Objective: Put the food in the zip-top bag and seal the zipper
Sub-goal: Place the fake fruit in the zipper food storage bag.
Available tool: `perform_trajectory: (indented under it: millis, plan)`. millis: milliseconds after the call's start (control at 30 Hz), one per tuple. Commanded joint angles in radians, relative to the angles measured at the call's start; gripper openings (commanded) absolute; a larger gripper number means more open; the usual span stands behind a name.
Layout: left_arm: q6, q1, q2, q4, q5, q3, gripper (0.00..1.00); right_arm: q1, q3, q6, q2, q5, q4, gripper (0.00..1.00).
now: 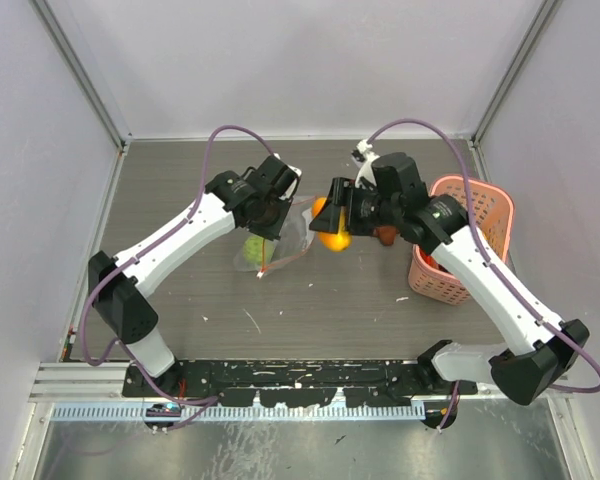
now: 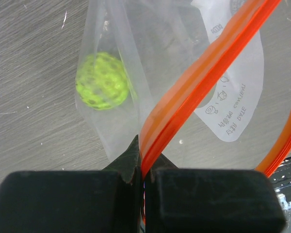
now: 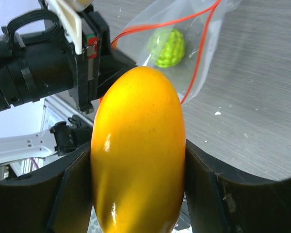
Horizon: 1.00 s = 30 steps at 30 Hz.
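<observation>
The bag (image 1: 280, 238) is found near the middle of the tabletop (image 1: 330, 300), between the two arms, with its lower part lying on the surface. One green ball (image 2: 102, 81) is recorded inside it, toward the closed end. The zipper (image 2: 199, 82) is unsealed: its two orange-red strands are seen apart, one running up from the clamp and the other curving off at the right edge of the left wrist view. A white printed label (image 2: 233, 97) is noted on the bag wall.

The left fingers (image 2: 133, 162) are closed tight on one strand of the zipper, with no gap visible between the pads, and that edge of the bag is held up off the tabletop.

A yellow fruit (image 3: 138, 150) is gripped between the right fingers (image 3: 203, 179), which are set wide enough to span its sides and are pressed against both. In the top view the fruit is held clear of the tabletop, just beside the bag's open edge on its right. Whether fruit and bag touch cannot be told.

A pink basket (image 1: 475, 215) is recorded at the right of the tabletop, well apart from the bag. A red-brown item (image 1: 385, 236) is seen between the right fingers and the basket; it is partly hidden by the arm and cannot be identified.
</observation>
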<state>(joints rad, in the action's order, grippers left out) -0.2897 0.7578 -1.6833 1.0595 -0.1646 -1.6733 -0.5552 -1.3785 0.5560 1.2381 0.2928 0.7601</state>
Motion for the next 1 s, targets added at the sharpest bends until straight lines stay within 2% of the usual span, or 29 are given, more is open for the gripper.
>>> perform_trajectory:
  millis: [0,267,633,767,967]
  plan:
    - [0.013,-0.002,0.058,-0.053,-0.021,0.000,0.00,-0.035,0.014,0.078,0.021,0.053,-0.102,0.07]
    - [0.015,0.001,0.082,-0.077,-0.003,0.017,0.00,-0.049,0.101,0.163,0.062,0.109,-0.224,0.05]
    - [0.031,0.016,0.100,-0.089,0.002,0.025,0.00,-0.055,0.131,0.222,0.131,0.157,-0.311,0.08]
    - [0.037,0.027,0.104,-0.091,0.001,0.027,0.00,-0.055,0.128,0.262,0.149,0.135,-0.314,0.21]
    - [0.036,0.030,0.108,-0.094,0.018,0.027,0.00,-0.055,0.121,0.293,0.154,0.101,-0.325,0.48]
